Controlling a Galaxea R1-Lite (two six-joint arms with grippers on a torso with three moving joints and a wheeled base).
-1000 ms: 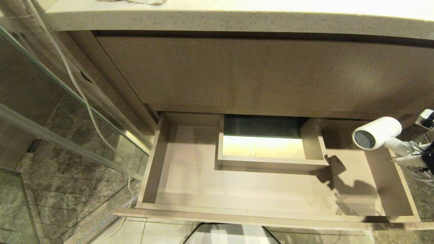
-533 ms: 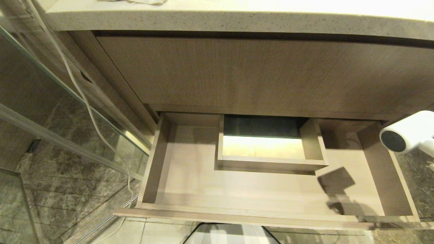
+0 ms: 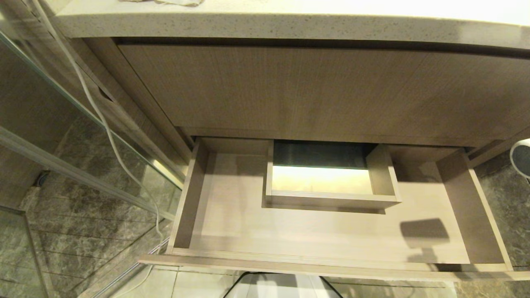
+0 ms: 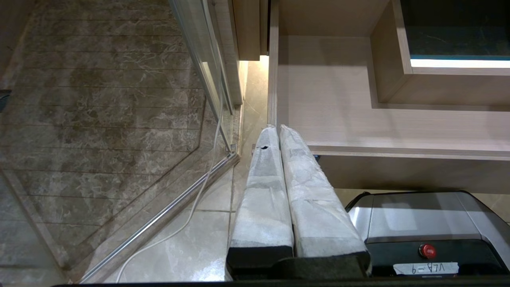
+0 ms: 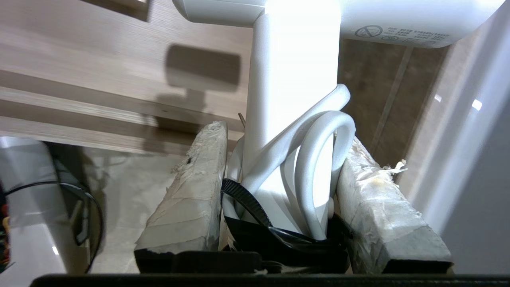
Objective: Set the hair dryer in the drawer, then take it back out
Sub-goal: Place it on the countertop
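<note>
Hair dryer handle clamped in right gripper (cord too).

Dark marble floor, glass partition, speckled countertop.

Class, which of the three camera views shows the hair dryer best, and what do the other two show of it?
The right wrist view: the hair dryer fills it, handle and coiled cord clamped in the right gripper. The head view catches only a sliver of its barrel at the edge, right of the open drawer. The left wrist view shows none of it.
</note>
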